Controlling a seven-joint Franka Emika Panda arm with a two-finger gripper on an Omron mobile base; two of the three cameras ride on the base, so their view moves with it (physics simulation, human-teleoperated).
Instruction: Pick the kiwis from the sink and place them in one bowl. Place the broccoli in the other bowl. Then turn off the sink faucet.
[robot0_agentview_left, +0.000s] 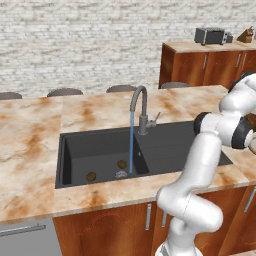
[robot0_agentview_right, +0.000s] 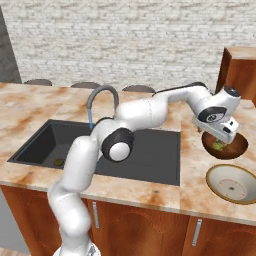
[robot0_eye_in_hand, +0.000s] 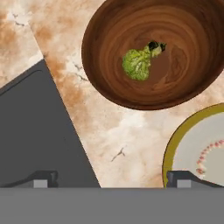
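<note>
One broccoli (robot0_eye_in_hand: 138, 64) in wooden bowl (robot0_eye_in_hand: 105, 52), two kiwis (robot0_agentview_left: 91, 176)

Green broccoli (robot0_eye_in_hand: 137, 64) is seen lying in the brown wooden bowl (robot0_eye_in_hand: 109, 39). Two brown kiwis (robot0_agentview_left: 91, 176) (robot0_agentview_left: 122, 163) are left in the sink (robot0_agentview_left: 100, 145); water is seen running from the faucet (robot0_agentview_left: 141, 107). The cream bowl (robot0_agentview_right: 233, 184) is placed beside the wooden one.

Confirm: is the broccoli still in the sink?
No, the broccoli lies inside the dark wooden bowl on the counter.
</note>
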